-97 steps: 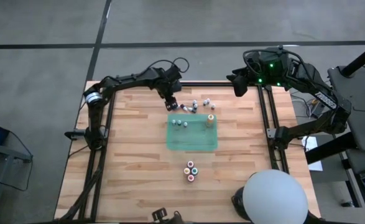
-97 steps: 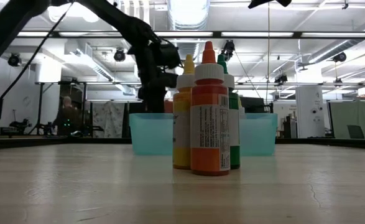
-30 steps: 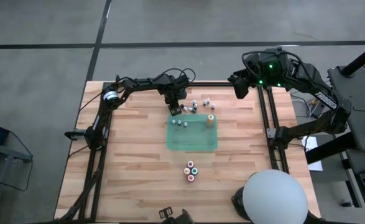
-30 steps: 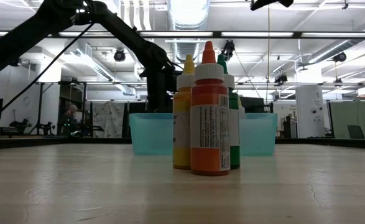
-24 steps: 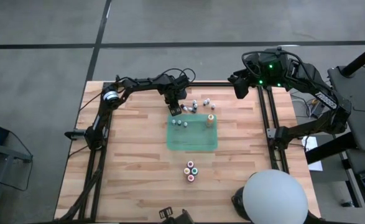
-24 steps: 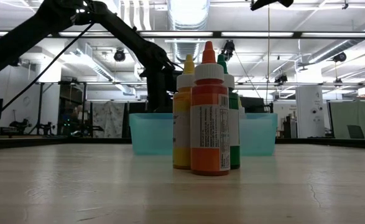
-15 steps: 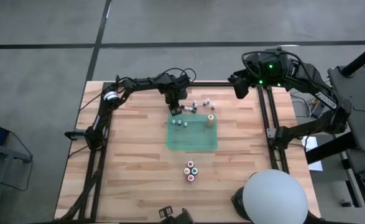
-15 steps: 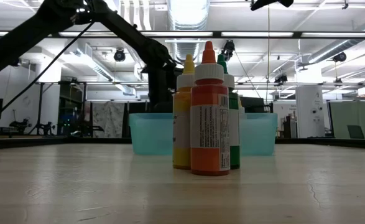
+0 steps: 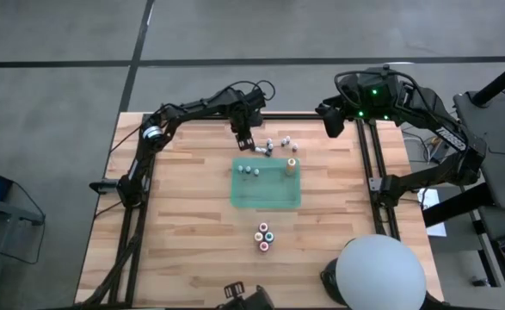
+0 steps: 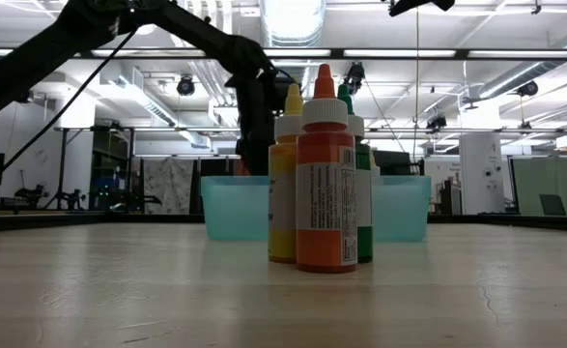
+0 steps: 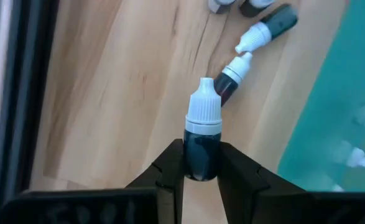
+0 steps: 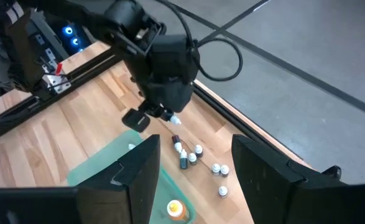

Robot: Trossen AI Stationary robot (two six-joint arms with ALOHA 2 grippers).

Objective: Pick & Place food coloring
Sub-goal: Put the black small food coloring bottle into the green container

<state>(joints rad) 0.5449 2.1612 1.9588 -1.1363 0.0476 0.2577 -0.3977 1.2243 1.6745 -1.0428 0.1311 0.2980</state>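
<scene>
The left gripper (image 11: 201,163) pinches a small dark dropper bottle (image 11: 202,134) with a ribbed white conical cap, above the wooden worktop (image 11: 120,93) near its far edge. The right gripper (image 12: 191,163) hangs with its jaws part open and nothing between them, off the far right corner.

In the low view the left arm (image 10: 167,29) drops just left of the orange bottle (image 10: 326,174) and its neighbours, its gripper in view down to the tray's rim. The teal tray (image 10: 235,208) shows only at either side of them. In the high view's centre the loose bottles (image 9: 274,145) are too small to tell colours — mere pale dots. At the left wrist view's right edge, the tray's contents (image 11: 359,158) blur and are cut off.
</scene>
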